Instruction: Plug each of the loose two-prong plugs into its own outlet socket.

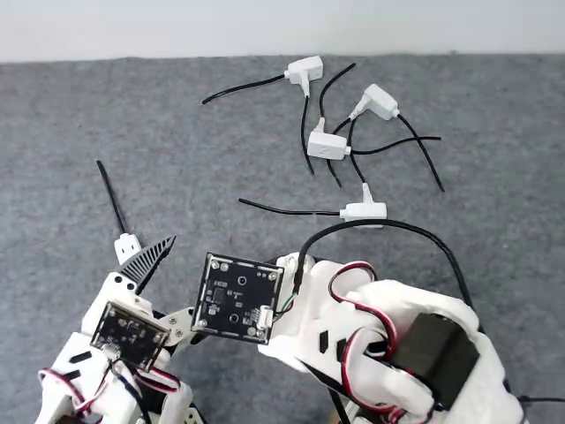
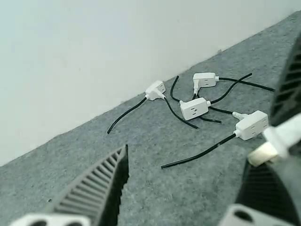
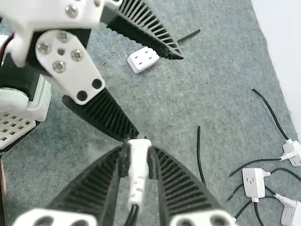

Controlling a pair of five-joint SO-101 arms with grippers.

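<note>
The plug (image 3: 137, 175) is pinched between the two ribbed fingers of my right gripper (image 3: 139, 150), which is closed tight on its white body. The plug's black cord runs back toward my wrist. Its front end stands right at the tip of one finger of my left gripper (image 3: 157, 96), which gapes wide and grips nothing.

Beyond those open fingers a lone socket (image 3: 142, 60) lies on the table (image 1: 194, 132) with its slotted face showing. Its short black cord (image 1: 109, 196) runs away toward the wall (in the high view the socket sits just beside a left fingertip).

Well apart, at the far side of the table, four more white corded pieces lie in a loose tangle:
- one piece (image 1: 305, 69) nearest the wall
- another piece (image 1: 381, 102) beside it
- a third piece (image 1: 327, 146) amid the crossing cords
- a fourth piece (image 1: 364, 212) nearest my arms

All four of them show slotted faces in the left wrist view.

The table is covered in grey, felt-like fabric, and a plain pale wall (image 1: 265, 26) rises right behind it.
</note>
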